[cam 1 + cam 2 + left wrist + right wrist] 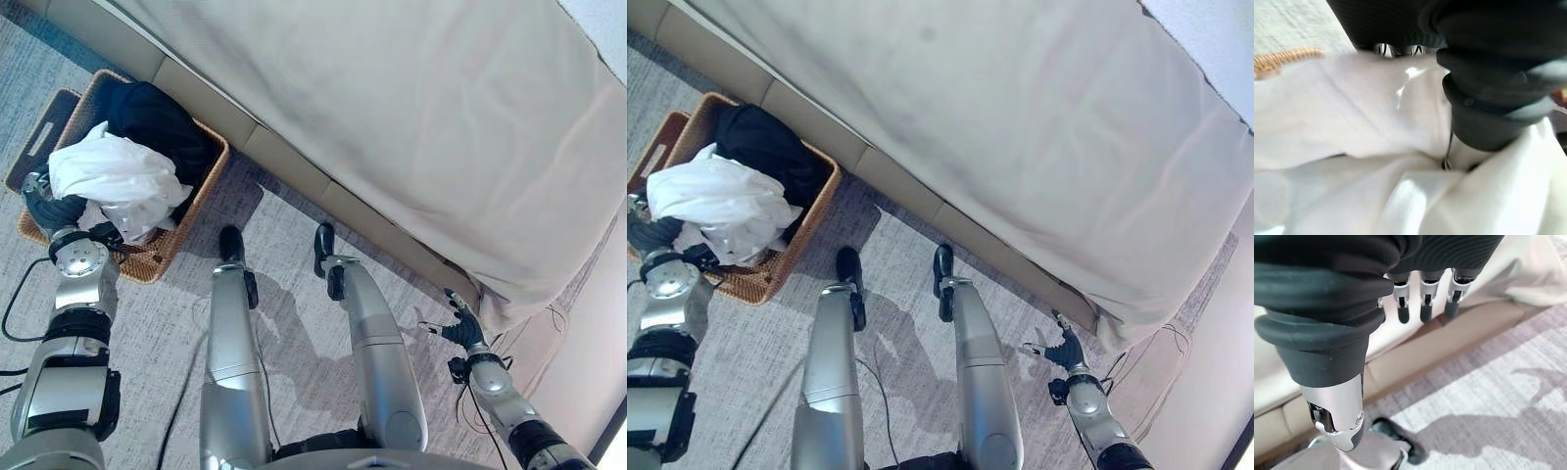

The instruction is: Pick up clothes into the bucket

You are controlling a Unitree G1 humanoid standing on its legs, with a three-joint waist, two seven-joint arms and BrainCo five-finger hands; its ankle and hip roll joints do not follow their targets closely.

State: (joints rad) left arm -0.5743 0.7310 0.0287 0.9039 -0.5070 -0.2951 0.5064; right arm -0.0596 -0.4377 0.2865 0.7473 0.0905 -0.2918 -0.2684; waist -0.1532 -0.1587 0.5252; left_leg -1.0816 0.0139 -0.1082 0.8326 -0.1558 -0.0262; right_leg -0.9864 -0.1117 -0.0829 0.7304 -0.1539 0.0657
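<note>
White cloth (720, 206) and dark garment (764, 147) fill the basket (813, 201).

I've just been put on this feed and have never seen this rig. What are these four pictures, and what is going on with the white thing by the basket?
This is a two-legged robot with two arms. Two pictures come from its head camera, looking down at the grey carpet beside a bed. The other two are taken from each wrist, very close.

The woven basket on the carpet holds a dark garment. On top lies a white garment, partly hanging over the basket's rim. The left hand is at that cloth; its fingers are buried in it, so I cannot tell whether it grips. A dark flat tray lies beside the basket.

The right hand is open and holds nothing, near the bed's corner.
</note>
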